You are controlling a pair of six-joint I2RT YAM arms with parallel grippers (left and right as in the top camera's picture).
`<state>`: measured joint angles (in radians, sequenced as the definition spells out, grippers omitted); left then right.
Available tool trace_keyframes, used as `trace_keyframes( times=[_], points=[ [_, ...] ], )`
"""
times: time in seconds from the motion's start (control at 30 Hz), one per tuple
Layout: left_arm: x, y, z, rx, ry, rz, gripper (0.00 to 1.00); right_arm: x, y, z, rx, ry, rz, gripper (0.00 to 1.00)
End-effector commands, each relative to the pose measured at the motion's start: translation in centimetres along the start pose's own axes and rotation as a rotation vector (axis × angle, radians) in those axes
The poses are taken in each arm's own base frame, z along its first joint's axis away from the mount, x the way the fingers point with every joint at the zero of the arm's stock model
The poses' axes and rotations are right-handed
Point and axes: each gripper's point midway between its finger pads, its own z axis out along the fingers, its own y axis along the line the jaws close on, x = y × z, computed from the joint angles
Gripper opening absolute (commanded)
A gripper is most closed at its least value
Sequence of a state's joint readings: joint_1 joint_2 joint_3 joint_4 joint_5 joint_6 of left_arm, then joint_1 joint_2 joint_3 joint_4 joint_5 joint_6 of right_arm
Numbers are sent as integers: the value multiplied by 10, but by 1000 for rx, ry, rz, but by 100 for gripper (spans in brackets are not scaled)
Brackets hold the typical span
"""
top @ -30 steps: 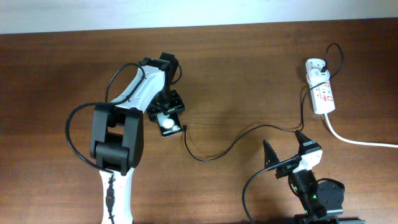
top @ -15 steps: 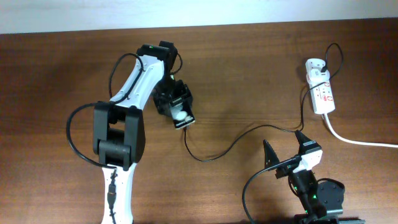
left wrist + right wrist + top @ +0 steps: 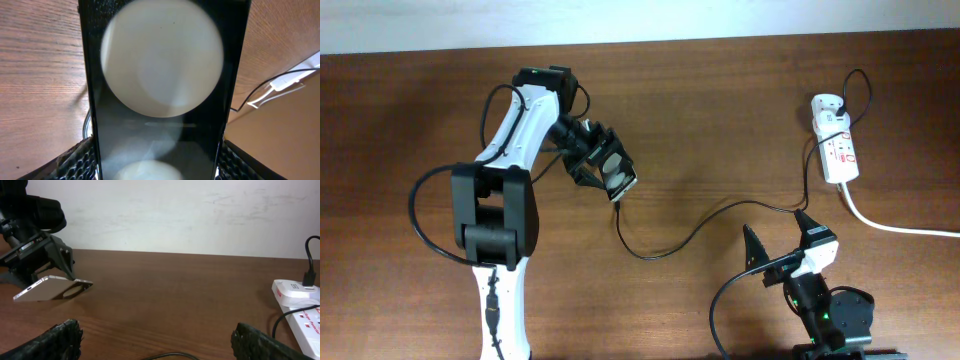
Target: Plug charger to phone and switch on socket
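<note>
My left gripper [image 3: 592, 158] is shut on the phone [image 3: 617, 174], a black smartphone with white round blobs on its face [image 3: 160, 55], and holds it lifted off the table and tilted; the right wrist view shows its silvery edge [image 3: 50, 289] in the air. The charger's thin black cable [image 3: 700, 225] lies on the table, its plug tip [image 3: 618, 207] just below the phone, not in it. The cable runs to the white adapter [image 3: 826, 105] on the socket [image 3: 840, 155], also seen in the right wrist view [image 3: 300, 305]. My right gripper [image 3: 778, 242] is open and empty near the front edge.
The socket's thick white cord [image 3: 900, 228] runs off to the right edge. A pale wall [image 3: 175, 215] stands behind the brown wooden table [image 3: 720, 120]. The left arm [image 3: 525, 120] reaches across the left part of the table.
My left gripper has lifted the phone off the table, moved it right and turned it, so it now points to the lower right. The right arm has not moved.
</note>
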<state>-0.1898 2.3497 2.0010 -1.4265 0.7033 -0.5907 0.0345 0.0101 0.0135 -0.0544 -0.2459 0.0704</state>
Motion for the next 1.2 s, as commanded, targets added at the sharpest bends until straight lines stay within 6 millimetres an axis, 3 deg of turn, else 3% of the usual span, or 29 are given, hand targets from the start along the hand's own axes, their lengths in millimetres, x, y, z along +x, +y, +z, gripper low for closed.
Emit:
trace_keyframes(
  times=[0.0, 0.43, 0.5, 0.6, 0.73, 1.0, 1.17],
  points=[
    [3, -12, -5, 59, 22, 30, 0, 3, 2, 0, -13, 3, -3, 99],
    [-1, -10, -5, 46, 4, 35, 0, 3, 2, 0, -14, 2, -3, 99],
    [-4, -6, -4, 17, -15, 36, 0, 3, 16, -1, -95, 4, 8, 99],
    [-12, 1, -2, -43, -64, 28, 0, 8, 54, -8, -301, 124, 587, 99],
    [-14, -3, 3, -59, -90, 36, 0, 11, 55, -7, -288, 181, 837, 99],
    [-17, -9, 6, -50, -109, 64, 0, 27, 74, 3, -357, 292, 795, 95],
    [-18, -10, 6, -49, -112, 67, 0, 38, 104, 38, -296, 441, 700, 92]
  ],
)
